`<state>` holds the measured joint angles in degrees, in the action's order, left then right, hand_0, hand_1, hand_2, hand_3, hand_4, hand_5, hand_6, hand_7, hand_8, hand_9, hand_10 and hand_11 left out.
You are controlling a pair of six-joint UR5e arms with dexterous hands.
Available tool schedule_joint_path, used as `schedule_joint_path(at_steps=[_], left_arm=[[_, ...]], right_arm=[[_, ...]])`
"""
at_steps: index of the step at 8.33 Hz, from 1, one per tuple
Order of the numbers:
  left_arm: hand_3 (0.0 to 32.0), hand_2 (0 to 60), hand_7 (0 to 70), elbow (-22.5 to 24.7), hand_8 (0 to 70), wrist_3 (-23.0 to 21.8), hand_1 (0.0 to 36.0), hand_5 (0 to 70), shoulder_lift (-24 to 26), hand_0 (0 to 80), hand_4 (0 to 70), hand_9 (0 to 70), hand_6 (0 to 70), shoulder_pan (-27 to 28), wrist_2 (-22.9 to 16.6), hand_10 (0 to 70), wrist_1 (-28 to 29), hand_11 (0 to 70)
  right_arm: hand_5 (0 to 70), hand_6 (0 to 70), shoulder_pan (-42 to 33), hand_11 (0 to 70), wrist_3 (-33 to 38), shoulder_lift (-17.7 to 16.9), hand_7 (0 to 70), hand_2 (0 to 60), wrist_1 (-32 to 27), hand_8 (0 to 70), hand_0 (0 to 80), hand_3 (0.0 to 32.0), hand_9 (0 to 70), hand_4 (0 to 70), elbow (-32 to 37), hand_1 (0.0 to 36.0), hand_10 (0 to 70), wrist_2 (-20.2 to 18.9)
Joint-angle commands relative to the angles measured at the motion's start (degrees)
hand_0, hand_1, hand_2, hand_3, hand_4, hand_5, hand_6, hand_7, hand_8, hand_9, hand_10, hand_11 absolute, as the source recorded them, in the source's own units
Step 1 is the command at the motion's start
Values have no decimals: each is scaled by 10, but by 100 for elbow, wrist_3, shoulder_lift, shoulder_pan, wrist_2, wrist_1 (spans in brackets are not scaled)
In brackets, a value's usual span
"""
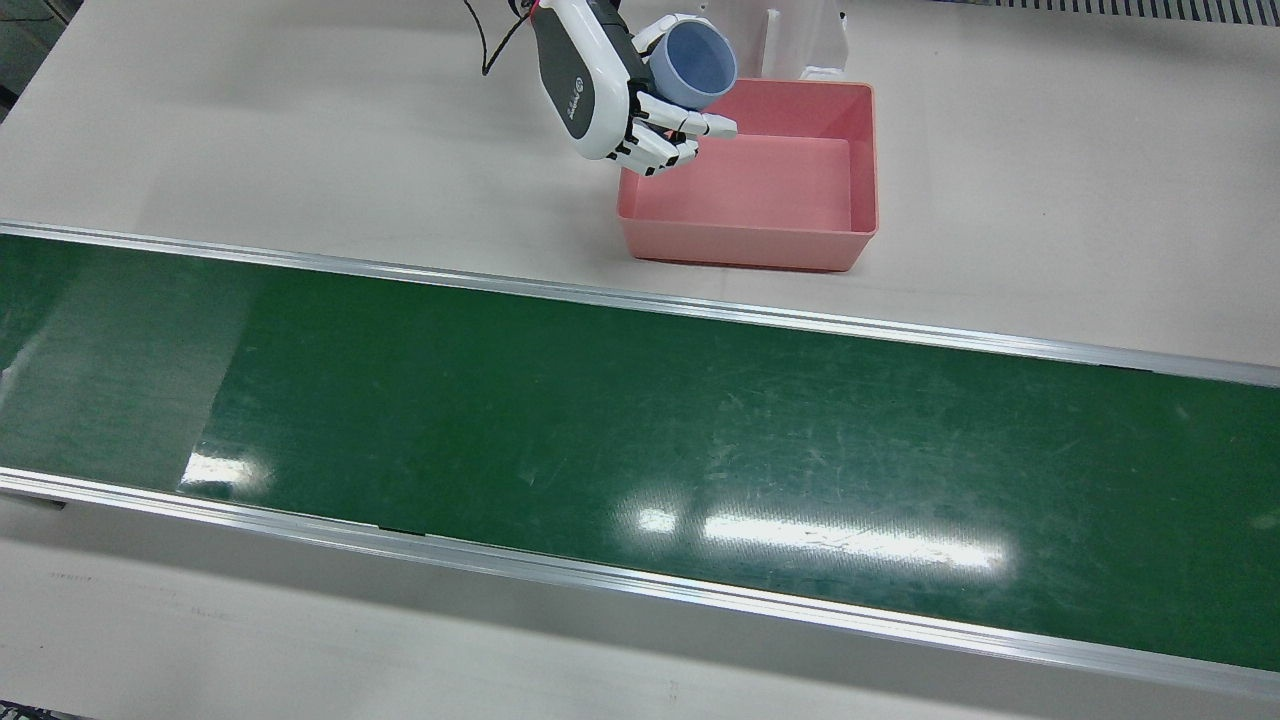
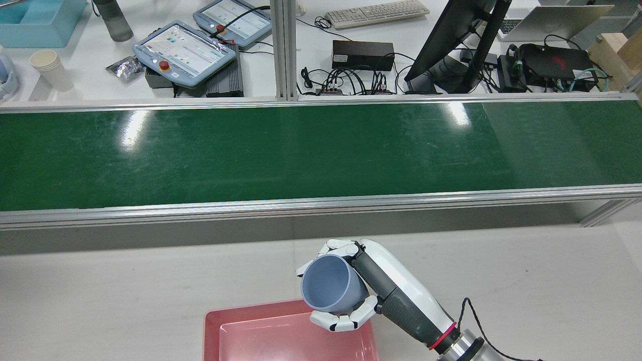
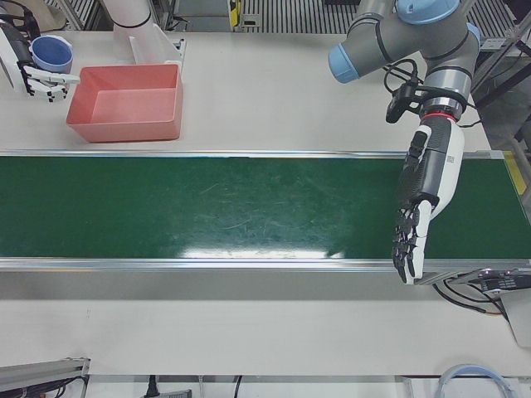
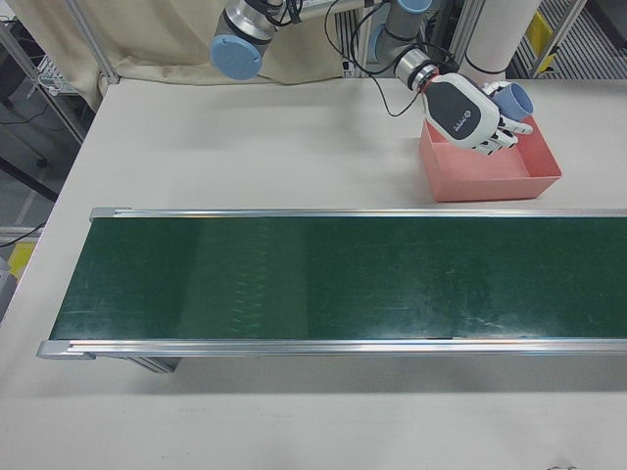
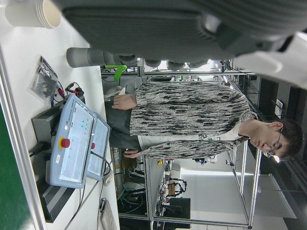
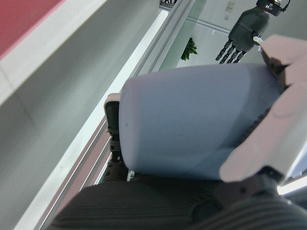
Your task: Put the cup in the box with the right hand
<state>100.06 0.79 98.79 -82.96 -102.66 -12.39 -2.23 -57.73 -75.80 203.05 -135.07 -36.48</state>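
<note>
My right hand [image 1: 610,90] is shut on a blue-grey cup [image 1: 695,65] and holds it tilted, mouth open toward the pink box [image 1: 862,160], above the box's corner nearest the right arm. The rear view shows the same hand [image 2: 386,286] with the cup [image 2: 328,283] over the box's rim [image 2: 261,307]. The box is empty. In the right hand view the cup [image 6: 192,120] fills the frame between my fingers [image 6: 268,143]. My left hand [image 3: 419,211] hangs open, fingers pointing out nearly level, over the far end of the green belt [image 3: 207,207], holding nothing.
The green conveyor belt [image 1: 640,440] runs across the table between aluminium rails. A white bracket [image 1: 800,40] stands just behind the box. Beyond the belt a bench carries teach pendants [image 2: 185,50], a monitor [image 2: 451,45] and cables.
</note>
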Motion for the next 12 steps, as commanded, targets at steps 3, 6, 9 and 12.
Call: schedule_joint_path(at_steps=[3, 6, 9, 12], left_arm=[[0, 0, 0, -4, 0, 0, 0, 0, 0, 0, 0, 0, 0, 0, 0, 0, 9, 0], [0, 0, 0, -4, 0, 0, 0, 0, 0, 0, 0, 0, 0, 0, 0, 0, 0, 0], [0, 0, 0, -4, 0, 0, 0, 0, 0, 0, 0, 0, 0, 0, 0, 0, 0, 0], [0, 0, 0, -4, 0, 0, 0, 0, 0, 0, 0, 0, 0, 0, 0, 0, 9, 0]], right_arm=[[10, 0, 258, 0, -46, -23, 0, 0, -810, 8, 385, 0, 24, 0, 253, 1, 0, 300], [11, 0, 232, 0, -11, -49, 0, 0, -802, 32, 362, 0, 45, 0, 122, 1, 0, 255], [20, 10, -914, 0, 50, -732, 0, 0, -740, 46, 392, 0, 64, 0, -878, 35, 0, -111], [22, 33, -2479, 0, 2653, -1103, 105, 0, 1264, 47, 423, 0, 82, 1, -934, 66, 0, -1025]])
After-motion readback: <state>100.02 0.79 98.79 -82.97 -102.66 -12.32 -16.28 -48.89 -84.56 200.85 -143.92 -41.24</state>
